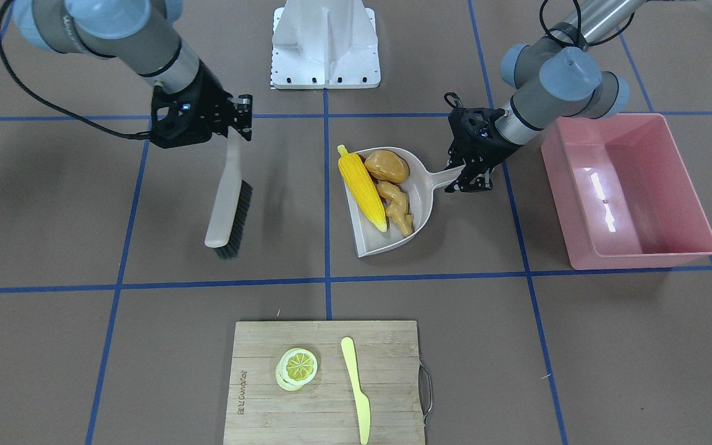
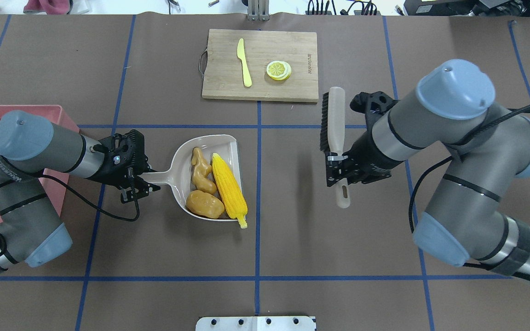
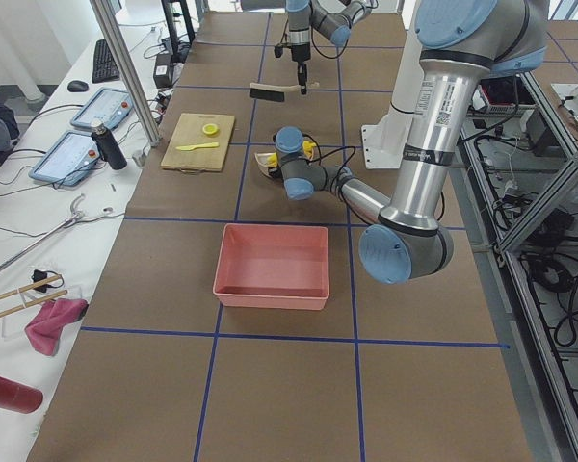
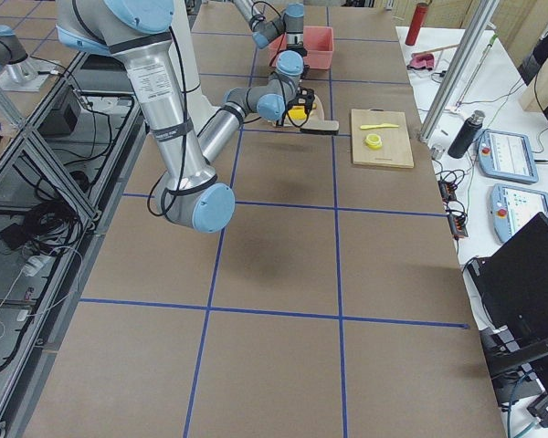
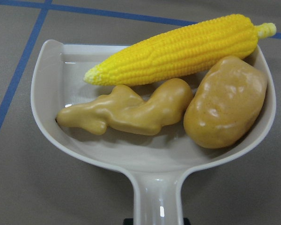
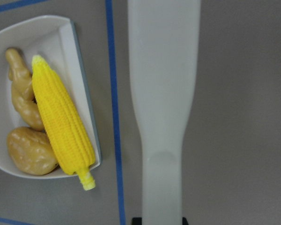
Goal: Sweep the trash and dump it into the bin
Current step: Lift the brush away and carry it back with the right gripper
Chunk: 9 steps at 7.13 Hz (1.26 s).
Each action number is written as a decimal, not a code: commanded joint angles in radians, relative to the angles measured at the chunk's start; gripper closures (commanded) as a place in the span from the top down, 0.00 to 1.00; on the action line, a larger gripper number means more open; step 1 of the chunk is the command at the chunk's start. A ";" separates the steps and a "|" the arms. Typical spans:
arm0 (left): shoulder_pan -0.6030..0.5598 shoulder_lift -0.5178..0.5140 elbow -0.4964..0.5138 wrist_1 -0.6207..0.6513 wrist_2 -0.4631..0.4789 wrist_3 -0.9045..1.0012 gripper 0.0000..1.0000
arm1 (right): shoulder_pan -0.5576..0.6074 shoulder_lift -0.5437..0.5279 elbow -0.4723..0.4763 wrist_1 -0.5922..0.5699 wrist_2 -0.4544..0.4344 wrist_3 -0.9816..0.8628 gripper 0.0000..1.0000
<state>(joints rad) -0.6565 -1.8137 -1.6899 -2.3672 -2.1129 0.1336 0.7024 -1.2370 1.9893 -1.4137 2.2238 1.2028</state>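
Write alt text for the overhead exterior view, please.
The left gripper, jaws shut on the handle, holds a beige dustpan carrying the corn cob, ginger root and potato; the pink bin sits at the left edge. The right gripper holds a brush off to the right; a cutting board with lemon slice and knife lies beyond.
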 commanded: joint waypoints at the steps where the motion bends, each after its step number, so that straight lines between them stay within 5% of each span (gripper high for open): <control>1: -0.002 0.019 -0.007 -0.072 -0.009 -0.029 0.00 | 0.127 -0.170 0.042 -0.001 0.026 -0.226 0.00; 4: -0.002 0.019 -0.004 -0.196 -0.012 -0.145 0.00 | 0.230 -0.356 0.023 -0.057 0.023 -0.573 0.00; 9: -0.141 0.066 -0.014 -0.282 -0.100 -0.196 0.00 | 0.255 -0.620 0.086 -0.114 0.017 -0.638 0.00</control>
<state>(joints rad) -0.7380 -1.7726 -1.7008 -2.6445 -2.1728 -0.0617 0.9539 -1.8148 2.0762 -1.5295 2.2510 0.5763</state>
